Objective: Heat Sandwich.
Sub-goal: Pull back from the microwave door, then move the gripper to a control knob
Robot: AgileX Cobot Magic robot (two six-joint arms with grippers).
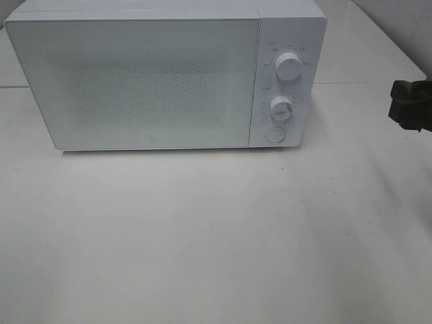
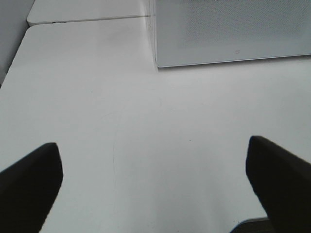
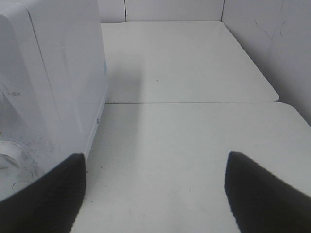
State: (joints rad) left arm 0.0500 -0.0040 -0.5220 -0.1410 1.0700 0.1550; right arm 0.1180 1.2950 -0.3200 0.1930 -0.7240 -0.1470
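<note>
Two empty grippers spread wide, left gripper point(image 2: 153, 143), right gripper point(image 3: 155, 155) beside closed microwave point(image 1: 135, 81), table point(image 1: 202, 236)

White tabletop point(image 1: 202, 236), seam point(image 3: 194, 102) between two joined tables, pale wall point(image 3: 170, 9) behind, soft even light

Left pincer point(image 2: 153, 145), right pincer point(image 3: 156, 156): wide, seemingly empty
</note>
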